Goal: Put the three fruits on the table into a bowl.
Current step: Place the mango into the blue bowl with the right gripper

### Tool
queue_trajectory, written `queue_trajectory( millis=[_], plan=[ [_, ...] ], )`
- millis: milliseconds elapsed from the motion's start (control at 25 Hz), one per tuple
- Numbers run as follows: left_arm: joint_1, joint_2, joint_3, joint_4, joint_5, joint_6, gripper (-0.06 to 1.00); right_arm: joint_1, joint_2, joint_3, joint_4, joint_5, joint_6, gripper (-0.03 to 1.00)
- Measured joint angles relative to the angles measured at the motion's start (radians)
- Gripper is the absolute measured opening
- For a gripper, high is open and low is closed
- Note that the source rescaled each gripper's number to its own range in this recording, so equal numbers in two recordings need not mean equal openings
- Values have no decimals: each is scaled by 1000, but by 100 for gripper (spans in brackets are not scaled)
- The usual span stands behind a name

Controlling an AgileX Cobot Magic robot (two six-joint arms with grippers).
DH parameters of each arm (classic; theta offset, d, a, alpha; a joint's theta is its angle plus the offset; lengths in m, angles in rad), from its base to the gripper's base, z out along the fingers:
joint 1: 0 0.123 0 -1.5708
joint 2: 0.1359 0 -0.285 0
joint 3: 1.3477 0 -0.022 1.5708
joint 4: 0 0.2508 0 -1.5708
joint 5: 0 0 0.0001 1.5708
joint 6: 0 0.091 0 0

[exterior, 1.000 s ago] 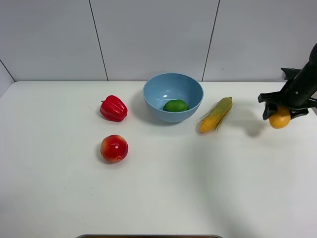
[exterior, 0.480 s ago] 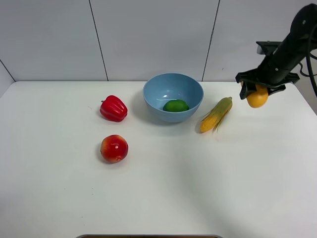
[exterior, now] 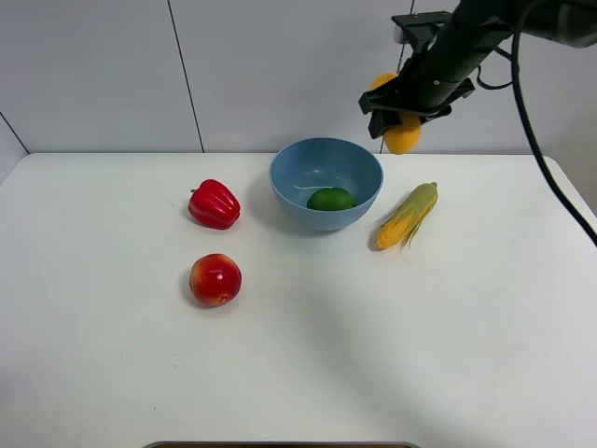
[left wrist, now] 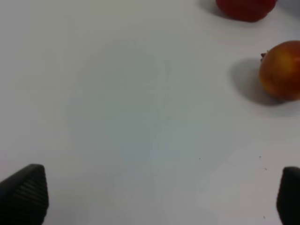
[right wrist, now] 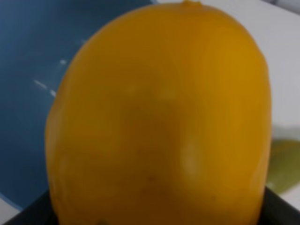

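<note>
My right gripper (exterior: 401, 107) is shut on the yellow-orange mango (exterior: 404, 139) and holds it in the air just past the right rim of the light-blue bowl (exterior: 352, 159). The mango (right wrist: 159, 117) fills the right wrist view, with the bowl (right wrist: 28, 93) behind it. The green lime (exterior: 331, 199) lies inside the bowl. The red-and-yellow apple-like fruit (exterior: 215, 279) sits on the white table (exterior: 420, 355), left of centre. In the left wrist view my left gripper (left wrist: 154, 201) is open over bare table, with the apple-like fruit (left wrist: 281, 70) ahead of it.
A red bell pepper (exterior: 214, 204) lies left of the bowl and also shows in the left wrist view (left wrist: 246, 7). A corn cob with green husk (exterior: 408, 215) lies right of the bowl, below the held mango.
My right arm has lifted the mango from low over the table's right edge and carried it up and left, past the corn, to beside the bowl's right rim.
</note>
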Motion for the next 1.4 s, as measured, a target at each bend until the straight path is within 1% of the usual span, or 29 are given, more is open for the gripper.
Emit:
queue_trajectory(
  millis=[200,400,840,960,1040,1080,1160,1240,1280,1320,1400],
  plan=[
    [0,0,0,0,0,0,100,57,64,-6,1,-73,3,0],
    [0,0,0,0,0,0,100,88,128,-6,1,-134,3,0],
    [0,0,0,0,0,0,100,91,185,-6,1,-163,3,0],
    [0,0,0,0,0,0,100,91,185,-6,1,-179,3,3],
    [0,0,0,0,0,0,100,91,185,-6,1,-179,3,9],
    [0,0,0,0,0,0,100,91,185,-6,1,-179,3,15],
    [0,0,0,0,0,0,100,91,185,-6,1,-179,3,31],
    [0,0,0,0,0,0,100,91,185,-6,1,-179,6,48],
    [0,0,0,0,0,0,100,91,185,-6,1,-179,8,55],
    [0,0,0,0,0,0,100,91,185,-6,1,-179,14,60],
    [0,0,0,0,0,0,100,91,185,-6,1,-171,21,65]
  ],
)
